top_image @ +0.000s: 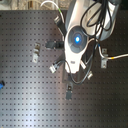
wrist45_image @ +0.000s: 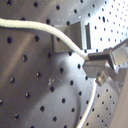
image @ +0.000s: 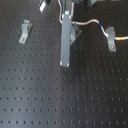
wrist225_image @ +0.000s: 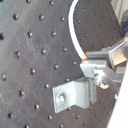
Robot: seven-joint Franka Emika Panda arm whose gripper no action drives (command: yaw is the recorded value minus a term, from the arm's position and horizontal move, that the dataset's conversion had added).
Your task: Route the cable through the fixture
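In both wrist views my gripper (wrist45_image: 94,63) (wrist225_image: 91,66) is shut on the white cable (wrist45_image: 35,27) (wrist225_image: 76,35). The cable bends at the fingertips, close beside a silver-grey fixture (wrist45_image: 75,36) (wrist225_image: 75,95) and apart from its slot. In the first exterior view the cable (image: 91,21) curves from the middle fixture (image: 76,33), with a blue band (image: 100,25), to the top of the right fixture (image: 112,38). Its yellow band (image: 122,37) lies beyond that. A third fixture (image: 25,31) stands alone on the first exterior view's left.
Everything stands on a black perforated board (image: 60,95). A long grey bar (image: 65,42) rises in front of the middle fixture. In the second exterior view the arm (top_image: 76,39) with its blue light covers the board's centre, with dark hoses (top_image: 102,17) behind it.
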